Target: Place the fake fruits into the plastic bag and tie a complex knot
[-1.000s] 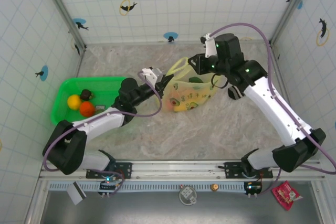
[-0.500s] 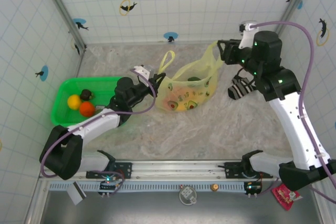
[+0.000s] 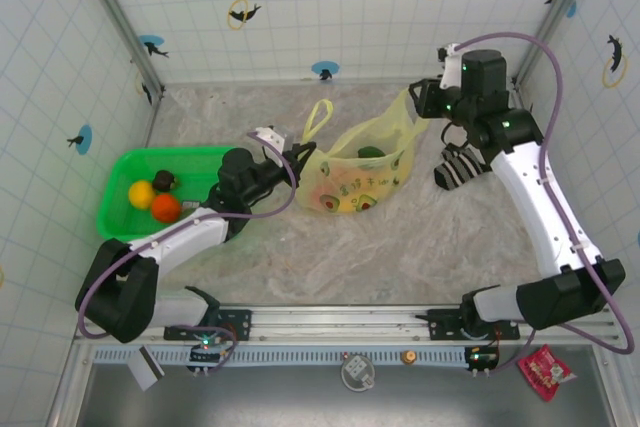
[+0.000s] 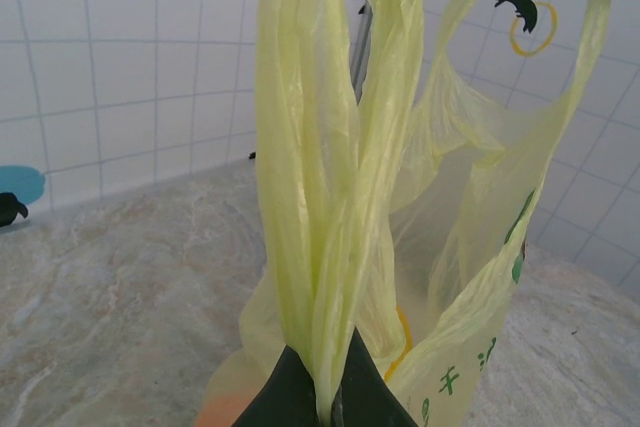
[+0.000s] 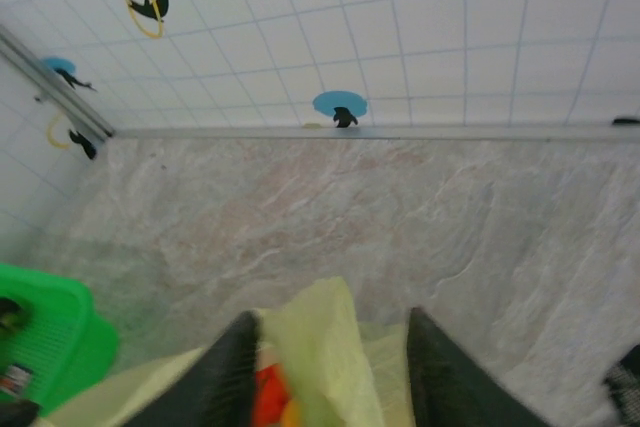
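The plastic bag lies mid-table with its mouth stretched wide and several fake fruits inside, a green one on top. My left gripper is shut on the bag's left handle, pinched between black fingertips. My right gripper hovers at the right handle's peak. In the right wrist view its jaws stand apart around that film, with a gap to the right finger. The handles stand apart, with no knot in view.
A green basket at the left holds a yellow, an orange and a dark brown fruit. A black-and-white striped cloth lies right of the bag. Tiled walls close in the back and sides.
My right arm swung from over the bag toward the back right, then eased left. The bag's right handle rose and the mouth widened. My left gripper drew slightly left with its handle.
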